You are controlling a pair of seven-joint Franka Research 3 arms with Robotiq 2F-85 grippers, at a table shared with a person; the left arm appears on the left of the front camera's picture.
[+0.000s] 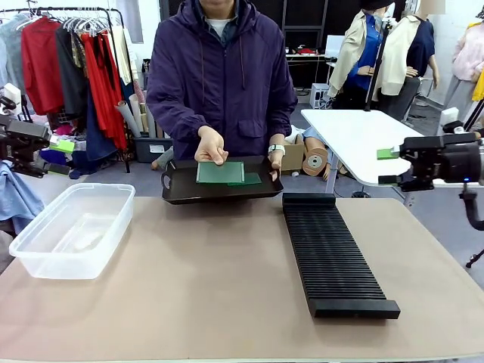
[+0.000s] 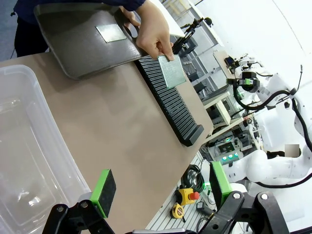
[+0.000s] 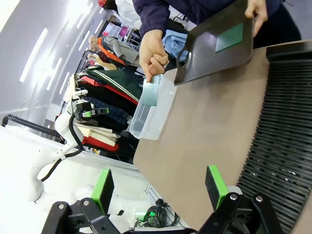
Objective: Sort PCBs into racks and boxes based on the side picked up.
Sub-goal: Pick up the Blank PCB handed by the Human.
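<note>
Across the table point(image 1: 189, 302), a person's hand point(image 1: 212, 145) holds a PCB point(image 1: 219, 173) near the dark tray point(image 1: 180, 190) (another lies on it); left gripper point(image 2: 161, 187) and right gripper point(image 3: 160, 185) gape wide, empty.

Green PCBs point(image 1: 220, 172), ribbed rack point(image 1: 333, 253), clear tub point(image 1: 47, 261)

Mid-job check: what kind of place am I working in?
Probably an indoor robot test lab, not a factory: a rail of hanging clothes behind the person, a yellow emergency-stop button by the table, and a slotted black rack set out for sorting.
</note>
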